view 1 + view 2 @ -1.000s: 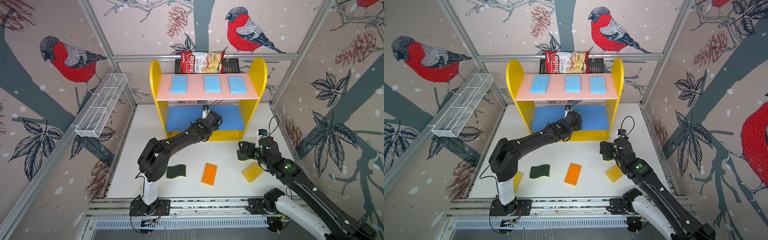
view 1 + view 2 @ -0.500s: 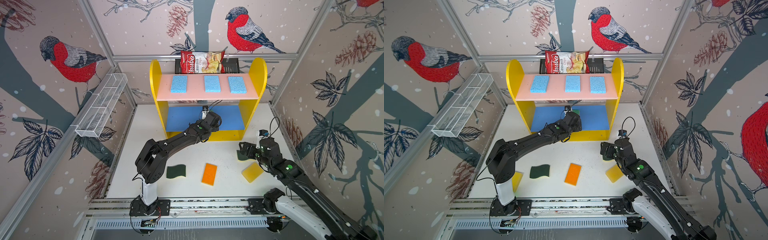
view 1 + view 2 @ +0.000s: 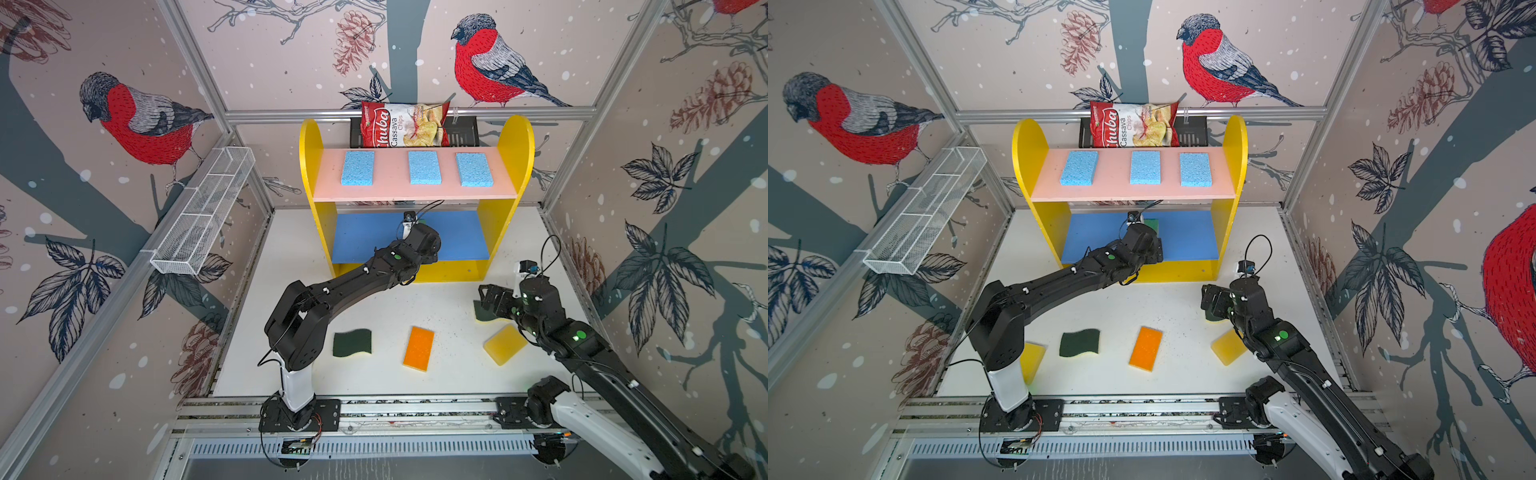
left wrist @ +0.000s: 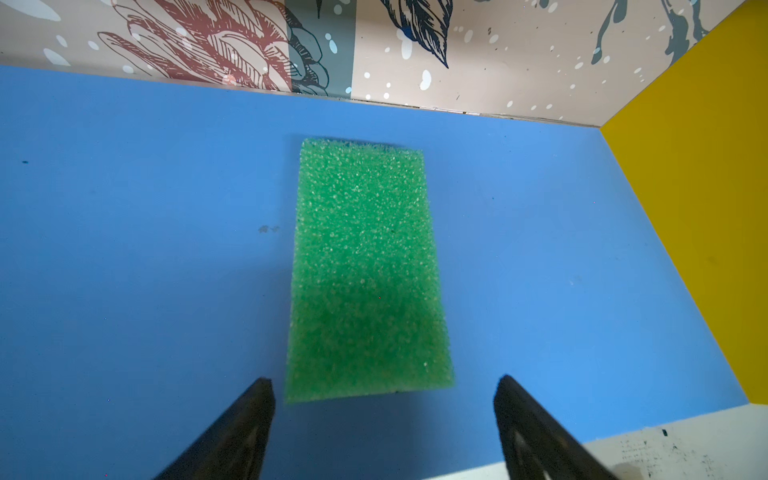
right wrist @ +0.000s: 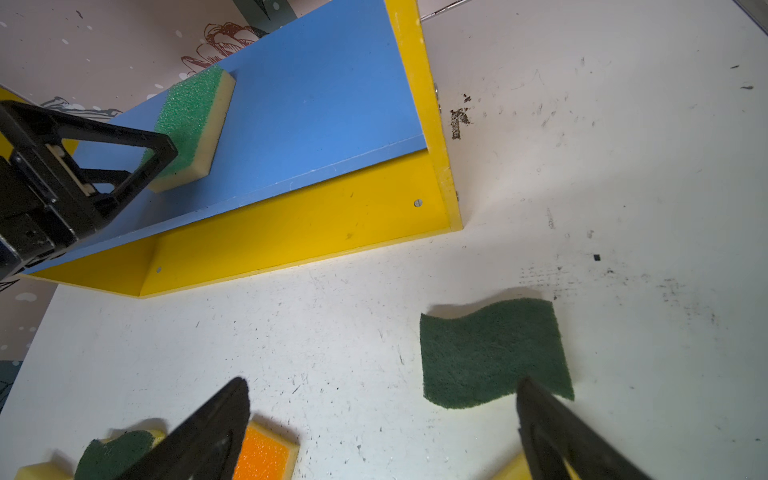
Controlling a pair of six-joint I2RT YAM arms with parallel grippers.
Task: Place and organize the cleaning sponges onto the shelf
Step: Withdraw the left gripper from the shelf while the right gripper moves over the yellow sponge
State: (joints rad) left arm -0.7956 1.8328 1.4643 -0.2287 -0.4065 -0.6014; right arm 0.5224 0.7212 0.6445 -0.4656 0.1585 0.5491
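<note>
The shelf (image 3: 311, 166) stands at the back. Three light blue sponges (image 3: 424, 167) lie on its pink board. A green-topped sponge (image 4: 365, 270) lies flat on the blue board (image 3: 465, 237), free, just ahead of my left gripper (image 4: 384, 380), which is open and empty. On the table lie a wavy dark green sponge (image 3: 352, 343), an orange-topped sponge (image 3: 419, 348) and a yellow sponge (image 3: 505, 344). A second yellow sponge (image 3: 1032, 359) shows behind the left arm's base. My right gripper (image 5: 383, 380) hangs open and empty over the table beside another wavy dark green sponge (image 5: 492, 353).
A red chips bag (image 3: 405, 124) sits in a black rack (image 3: 461, 131) behind the shelf. A white wire basket (image 3: 203, 212) hangs on the left wall. Patterned walls close in both sides, and a metal rail (image 3: 374, 409) runs along the front.
The left arm has drawn back slightly from the shelf, jaws still open and the green-topped sponge left lying on the blue board. The right arm has barely moved.
</note>
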